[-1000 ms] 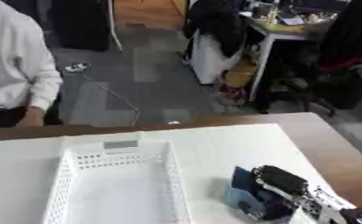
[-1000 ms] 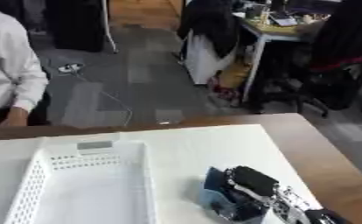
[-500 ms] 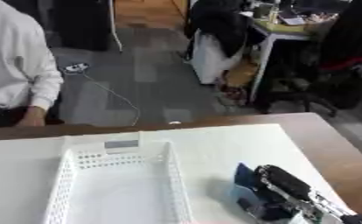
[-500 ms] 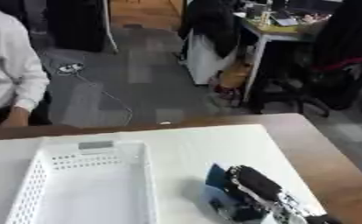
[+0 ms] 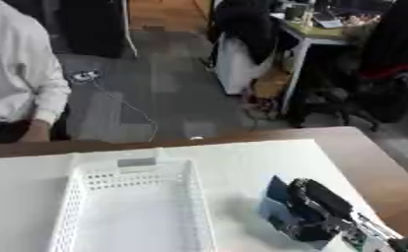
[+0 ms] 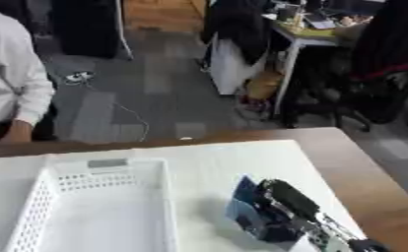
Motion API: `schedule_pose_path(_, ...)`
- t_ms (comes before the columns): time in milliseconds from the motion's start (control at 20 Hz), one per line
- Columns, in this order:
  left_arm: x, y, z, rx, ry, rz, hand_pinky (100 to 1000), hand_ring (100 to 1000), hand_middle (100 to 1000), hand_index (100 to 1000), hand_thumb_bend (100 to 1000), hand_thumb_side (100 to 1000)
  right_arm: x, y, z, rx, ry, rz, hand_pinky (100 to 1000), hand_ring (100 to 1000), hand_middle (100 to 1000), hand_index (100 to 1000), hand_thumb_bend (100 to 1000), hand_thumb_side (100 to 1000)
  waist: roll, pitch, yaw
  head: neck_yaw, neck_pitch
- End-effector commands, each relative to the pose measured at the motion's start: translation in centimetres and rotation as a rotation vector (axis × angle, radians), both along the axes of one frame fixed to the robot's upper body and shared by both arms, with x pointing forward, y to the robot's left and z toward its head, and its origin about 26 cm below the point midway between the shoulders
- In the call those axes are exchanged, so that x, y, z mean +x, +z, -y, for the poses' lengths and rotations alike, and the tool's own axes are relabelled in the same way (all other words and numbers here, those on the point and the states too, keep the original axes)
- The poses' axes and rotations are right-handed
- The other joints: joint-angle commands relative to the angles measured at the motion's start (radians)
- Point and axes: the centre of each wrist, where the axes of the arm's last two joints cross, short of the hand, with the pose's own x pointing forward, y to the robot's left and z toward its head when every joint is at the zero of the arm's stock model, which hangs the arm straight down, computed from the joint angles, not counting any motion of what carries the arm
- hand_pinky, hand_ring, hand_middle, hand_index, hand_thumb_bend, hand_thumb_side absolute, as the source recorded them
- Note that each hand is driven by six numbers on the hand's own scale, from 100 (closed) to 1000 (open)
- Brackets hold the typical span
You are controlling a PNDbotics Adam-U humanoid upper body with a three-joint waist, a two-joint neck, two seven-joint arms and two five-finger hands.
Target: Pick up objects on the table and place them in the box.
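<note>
A white perforated basket (image 5: pixel 130 206) stands on the white table top, left of centre, with nothing showing inside it. My right hand (image 5: pixel 315 209) comes in from the lower right, its black fingers curled round a dark blue box-like object (image 5: pixel 275 206) just right of the basket. The object looks slightly lifted or tilted above the table; its underside is hidden. My left hand shows in neither view.
The white sheet (image 5: pixel 242 162) covers most of a brown wooden table (image 5: pixel 376 167), bare along the right edge. A person in a white shirt (image 5: pixel 17 83) sits at the far left edge. Chairs and a desk (image 5: pixel 328 34) stand beyond the table.
The right hand with the blue object has shifted very little, edging slightly upward. The basket has stayed in place.
</note>
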Motion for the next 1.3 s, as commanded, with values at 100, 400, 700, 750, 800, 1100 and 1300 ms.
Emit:
schedule_pose_path(100,-0.4,0.6,-0.2,0.004,0.007,0.031,463,370,525,599,688,843,-0.2,2.9,0.5,-0.007,-0.008,0.054,100,100,100,100,292,100,0.003,-0.025,-0.003,0.0,-0.01)
schedule_pose_path(400,-0.4,0.5,-0.3,-0.004,0.011,0.031,464,371,526,599,689,843,-0.4,4.9,-0.1,0.046,0.008,0.119,100,100,100,100,303,100,0.004,-0.027,-0.006,-0.005,-0.015)
schedule_pose_path(700,-0.4,0.7,-0.3,-0.018,0.022,0.038,468,375,528,601,685,846,-0.5,6.5,-1.4,0.063,0.059,0.142,100,100,100,100,306,100,0.002,-0.029,-0.002,-0.011,-0.023)
schedule_pose_path(750,-0.4,0.7,-0.3,-0.021,0.025,0.04,468,376,529,601,684,846,-0.5,6.6,-1.6,0.066,0.069,0.142,100,100,100,100,297,100,0.002,-0.029,-0.001,-0.012,-0.025)
schedule_pose_path(800,-0.4,0.8,-0.2,-0.026,0.026,0.043,468,376,529,601,684,847,-0.5,6.8,-1.9,0.07,0.082,0.143,100,100,100,100,294,100,0.001,-0.028,0.002,-0.013,-0.027)
schedule_pose_path(1100,-0.5,1.3,0.2,-0.053,0.021,0.052,471,379,530,602,679,848,-0.3,7.3,-3.2,0.082,0.138,0.137,100,100,100,100,286,100,-0.009,-0.026,0.021,-0.018,-0.031)
schedule_pose_path(1300,-0.6,1.7,0.6,-0.063,0.014,0.062,474,383,532,603,674,851,-0.3,7.4,-3.9,0.091,0.174,0.132,100,100,100,100,281,100,-0.02,-0.024,0.038,-0.022,-0.034)
